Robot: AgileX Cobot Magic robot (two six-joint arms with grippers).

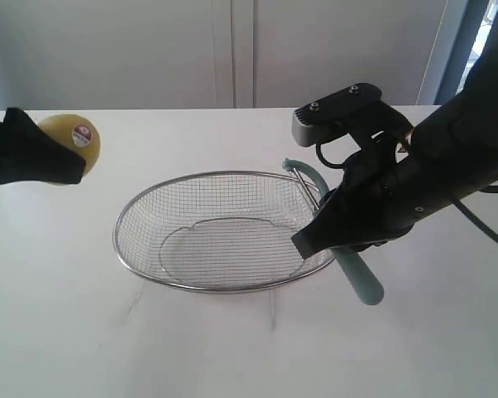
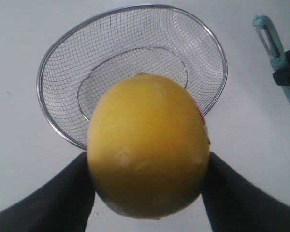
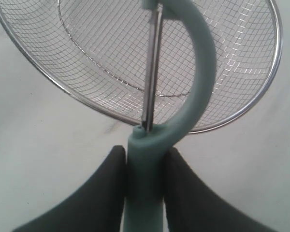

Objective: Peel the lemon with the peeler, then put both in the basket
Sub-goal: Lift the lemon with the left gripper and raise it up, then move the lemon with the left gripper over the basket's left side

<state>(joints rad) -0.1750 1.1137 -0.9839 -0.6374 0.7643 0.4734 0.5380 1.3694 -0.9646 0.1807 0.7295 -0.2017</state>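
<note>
Exterior view: the right end effector [image 1: 319,239] hides the middle of the peeler [image 1: 362,280], which it pinches by the handle beside the basket [image 1: 220,287] mid-tabletop [image 1: 232,352]. Farther off, toward the far left corner, the left end effector [image 1: 65,156] clamps the lemon [image 1: 76,137] off the surface. The print on its red-and-white sticker is too small to read.

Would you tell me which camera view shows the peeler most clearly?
The right wrist view: the peeler is close, blade and curved head clear, handle in the right gripper. The exterior view shows its head and lower handle past the gripper; the left wrist view its head and part of its handle at the edge.
</note>
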